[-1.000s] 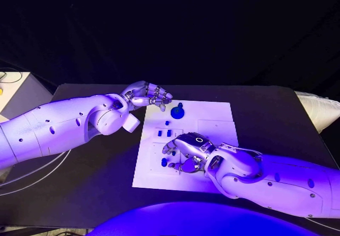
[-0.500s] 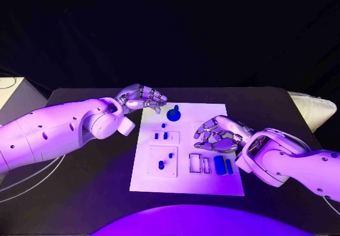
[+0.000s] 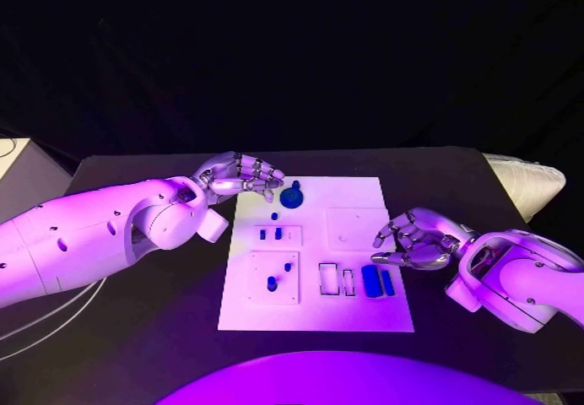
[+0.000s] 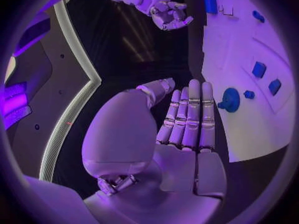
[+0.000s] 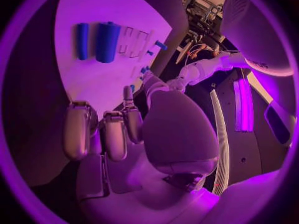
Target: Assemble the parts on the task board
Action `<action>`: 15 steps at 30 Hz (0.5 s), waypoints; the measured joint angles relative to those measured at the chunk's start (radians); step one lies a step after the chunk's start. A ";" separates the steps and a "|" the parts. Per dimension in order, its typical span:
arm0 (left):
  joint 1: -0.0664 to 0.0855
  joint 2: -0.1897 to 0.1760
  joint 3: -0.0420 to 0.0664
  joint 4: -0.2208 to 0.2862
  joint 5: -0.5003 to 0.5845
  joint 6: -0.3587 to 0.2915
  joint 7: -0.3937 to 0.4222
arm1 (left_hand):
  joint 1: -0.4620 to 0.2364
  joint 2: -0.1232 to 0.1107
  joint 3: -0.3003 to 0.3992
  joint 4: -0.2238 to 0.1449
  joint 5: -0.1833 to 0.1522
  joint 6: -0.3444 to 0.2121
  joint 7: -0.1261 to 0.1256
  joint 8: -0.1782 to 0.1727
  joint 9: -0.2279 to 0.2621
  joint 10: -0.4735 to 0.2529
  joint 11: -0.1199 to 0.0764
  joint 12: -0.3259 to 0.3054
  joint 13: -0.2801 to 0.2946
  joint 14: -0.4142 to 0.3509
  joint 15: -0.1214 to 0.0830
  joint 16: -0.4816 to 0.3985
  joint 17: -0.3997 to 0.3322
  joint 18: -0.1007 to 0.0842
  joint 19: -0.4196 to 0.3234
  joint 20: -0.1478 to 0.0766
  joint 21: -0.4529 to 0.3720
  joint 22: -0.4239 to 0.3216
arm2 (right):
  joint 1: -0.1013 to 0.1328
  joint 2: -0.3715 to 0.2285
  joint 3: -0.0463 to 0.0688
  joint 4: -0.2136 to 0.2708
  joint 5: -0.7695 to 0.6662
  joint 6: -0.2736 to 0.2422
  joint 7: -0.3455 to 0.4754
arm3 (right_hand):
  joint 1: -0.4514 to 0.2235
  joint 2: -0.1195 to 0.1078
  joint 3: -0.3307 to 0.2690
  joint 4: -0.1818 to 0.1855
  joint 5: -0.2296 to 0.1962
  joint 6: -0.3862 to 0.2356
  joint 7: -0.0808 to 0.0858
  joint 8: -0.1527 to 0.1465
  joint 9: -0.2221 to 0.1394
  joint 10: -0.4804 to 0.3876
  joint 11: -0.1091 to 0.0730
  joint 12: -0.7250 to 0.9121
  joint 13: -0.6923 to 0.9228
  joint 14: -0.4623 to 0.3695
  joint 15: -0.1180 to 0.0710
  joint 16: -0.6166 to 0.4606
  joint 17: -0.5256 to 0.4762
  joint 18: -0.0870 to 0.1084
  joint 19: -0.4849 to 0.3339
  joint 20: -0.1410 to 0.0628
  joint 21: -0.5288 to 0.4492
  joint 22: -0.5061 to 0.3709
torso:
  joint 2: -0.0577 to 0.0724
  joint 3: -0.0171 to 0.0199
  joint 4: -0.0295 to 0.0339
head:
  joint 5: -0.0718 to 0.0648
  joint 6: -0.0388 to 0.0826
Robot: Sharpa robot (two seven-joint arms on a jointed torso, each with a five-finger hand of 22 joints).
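- The white board (image 3: pixel 319 253) lies flat in the middle of the black table (image 3: pixel 146 321).
- The left hand (image 3: pixel 240 175) hovers over the board's far left corner. In the wrist view its fingers (image 4: pixel 189 117) lie straight and close side by side, with nothing in the palm.
- A round blue part with a small stem (image 3: pixel 292 196) sits on the board below and beside that hand's fingertips, well clear of them.
- The right hand (image 3: pixel 416 239) hangs over the board's right edge, fingers loosely curled and apart, holding nothing.
- Two blue blocks (image 3: pixel 379 281) lie side by side near the board's right front, close to that hand, next to two narrow slots (image 3: pixel 337 279).
- Two small blue pieces (image 3: pixel 274 231) stand in an oblong plate on the left half.
- Below them, two more blue pieces (image 3: pixel 276 278) sit in a larger square plate.
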 measured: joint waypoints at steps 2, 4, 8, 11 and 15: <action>-0.001 -0.002 0.000 0.006 0.004 0.000 0.000 | 0.000 0.000 0.000 0.000 0.000 -0.001 0.001 0.000 0.000 0.000 0.000 0.000 0.000 0.000 0.000 0.000 0.000 0.000 0.000 0.000 0.000 0.000 | -0.006 -0.010 -0.003 0.003 -0.019 0.007 -0.034 | -0.015 0.015 -0.036 0.004 0.011 0.005 -0.005 0.009 0.004 0.008 -0.002 0.013 0.000 0.000 0.000 0.011 0.000 0.000 0.000 0.000 0.017 0.000 | 0.000 -0.0004 0.0000 | -0.004 -0.003; -0.002 -0.004 0.000 0.011 0.007 -0.001 0.000 | 0.000 0.000 0.000 0.000 0.000 -0.001 0.001 0.000 -0.001 0.000 0.000 0.000 0.000 0.000 0.000 0.000 0.000 0.000 0.000 0.000 0.000 0.000 | -0.014 -0.014 -0.005 0.007 -0.034 0.012 -0.061 | -0.031 0.016 -0.059 0.005 0.023 0.005 -0.005 0.012 0.006 0.009 -0.003 0.014 0.000 0.000 0.000 0.012 0.000 0.000 0.000 0.000 0.025 0.000 | 0.000 -0.0008 -0.0003 | -0.007 -0.005; -0.003 -0.006 0.000 0.021 0.011 -0.001 0.000 | 0.000 0.000 -0.003 0.003 0.000 -0.001 0.001 0.000 -0.001 0.000 0.000 0.000 0.000 0.000 0.000 0.000 0.000 0.000 0.000 0.000 0.000 0.000 | -0.032 -0.012 -0.008 0.013 -0.067 0.018 -0.115 | -0.043 0.021 -0.090 0.006 0.032 0.005 -0.005 0.012 0.008 0.012 -0.005 0.020 0.000 0.000 0.000 0.015 0.000 0.000 0.000 0.000 0.031 0.000 | 0.001 -0.0015 -0.0005 | -0.009 -0.009; -0.003 -0.007 0.000 0.027 0.013 -0.001 0.000 | 0.000 0.000 -0.003 0.003 0.000 -0.001 0.001 0.000 -0.001 0.000 0.000 0.000 0.000 0.000 0.000 0.000 0.000 0.000 0.000 0.000 -0.001 -0.001 | -0.040 -0.007 -0.009 0.013 -0.090 0.018 -0.145 | -0.068 0.031 -0.135 0.006 0.077 0.013 -0.013 0.023 0.013 0.019 -0.009 0.023 0.000 0.000 0.000 0.019 0.000 -0.015 0.000 0.000 0.040 0.000 | 0.001 -0.0014 -0.0001 | -0.012 -0.011; -0.004 -0.009 0.000 0.032 0.015 -0.001 0.000 | -0.004 0.004 -0.003 0.003 0.000 -0.001 0.001 0.000 -0.001 0.000 0.000 0.000 0.000 0.000 0.000 0.000 0.000 0.000 0.000 0.000 -0.004 -0.002 | -0.050 0.006 -0.009 0.007 -0.124 0.014 -0.188 | -0.073 0.036 -0.179 0.006 0.111 0.013 -0.013 0.029 0.017 0.022 -0.007 0.025 0.000 0.000 0.000 0.019 0.000 -0.015 0.000 0.000 0.043 0.000 | 0.002 -0.0011 0.0005 | -0.014 -0.011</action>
